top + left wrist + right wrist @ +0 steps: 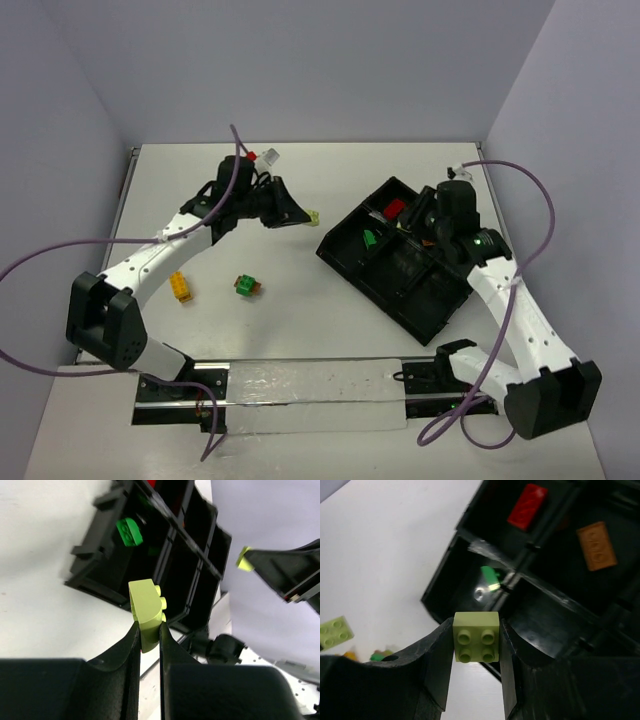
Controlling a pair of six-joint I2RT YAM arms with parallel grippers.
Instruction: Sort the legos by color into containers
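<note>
The tray (445,587) is glossy black plastic, the pale-green brick (476,637) smooth plastic.

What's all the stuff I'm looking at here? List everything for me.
Tray: one, black, divided, right side of the table.
Red brick: one, in a tray compartment.
Orange-brown brick: one, in a neighbouring compartment.
Green brick: one, in another compartment.
Pale yellow-green bricks: two, one in the left jaws, one in the right jaws over the tray.
Yellow brick: one, perhaps a stacked pair, loose on the left of the table.
Green-and-orange pair: one, loose mid-table.
Table: one, white.
Cables: two, purple, looping from the arms.
Arms: two, white and black, left arm, right arm.
</note>
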